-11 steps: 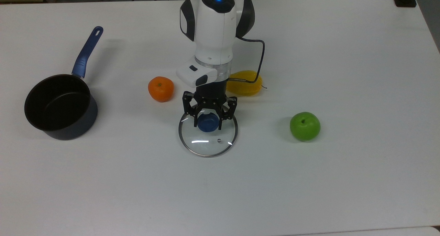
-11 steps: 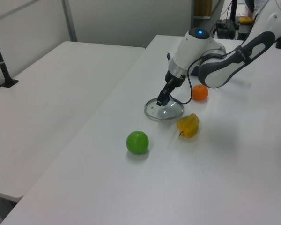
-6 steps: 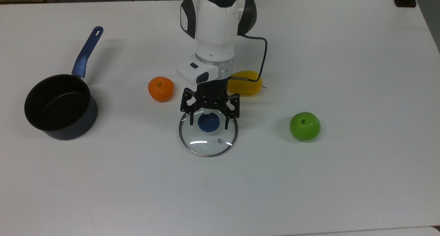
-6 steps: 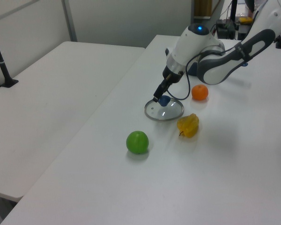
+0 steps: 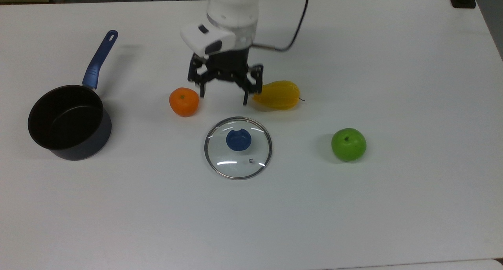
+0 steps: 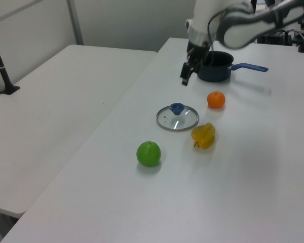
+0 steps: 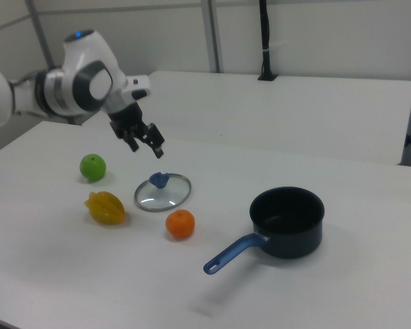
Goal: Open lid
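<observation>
So the lid is lying flat on the white bench, roughly mid-bench, blue knob up, well apart from the saucepan, which sits open near the top view's left edge. Looks to me like the opening part is basically done: nothing covers the pan.

The pincer hangs in the air above the bench, off toward the far edge from the lid, fingers spread and holding nothing. In the left view it's clearly up high, not touching anything. My guess is the step in hand is the retreat after letting go, so the next move just calls for clearing out without bumping the orange or the yellow fruit, which sit either side of it below. A green apple rests nearer the top view's right side.

Surface is plain matte white. Around it: another white table beside this one, pale walls, a black pole on the neighbouring table.
</observation>
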Robot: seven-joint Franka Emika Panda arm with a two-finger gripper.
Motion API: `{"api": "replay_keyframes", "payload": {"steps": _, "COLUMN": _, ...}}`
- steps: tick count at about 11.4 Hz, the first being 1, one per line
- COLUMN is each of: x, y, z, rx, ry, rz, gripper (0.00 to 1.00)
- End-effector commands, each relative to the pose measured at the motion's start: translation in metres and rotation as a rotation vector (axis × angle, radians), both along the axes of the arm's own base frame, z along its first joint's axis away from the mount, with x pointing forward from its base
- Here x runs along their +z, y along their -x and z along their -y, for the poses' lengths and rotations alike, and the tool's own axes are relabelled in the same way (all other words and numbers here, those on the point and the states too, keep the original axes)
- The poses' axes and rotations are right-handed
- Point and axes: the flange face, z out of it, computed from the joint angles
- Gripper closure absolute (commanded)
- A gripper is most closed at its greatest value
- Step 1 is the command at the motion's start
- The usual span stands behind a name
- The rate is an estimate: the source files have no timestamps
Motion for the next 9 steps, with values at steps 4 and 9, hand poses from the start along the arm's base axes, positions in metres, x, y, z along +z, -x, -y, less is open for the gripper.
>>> {"api": "replay_keyframes", "payload": {"steps": 4, "x": 0.123, "y": 0.100, "z": 0.111, "rx": 0.144, "ry": -0.063, "rz": -0.218, "gripper": 0.00}}
{"api": "replay_keyframes", "payload": {"steps": 9, "x": 0.133, "y": 0.109, "z": 0.119, "rx": 0.121, "ry": -0.055, "rz": -0.229, "gripper": 0.00}}
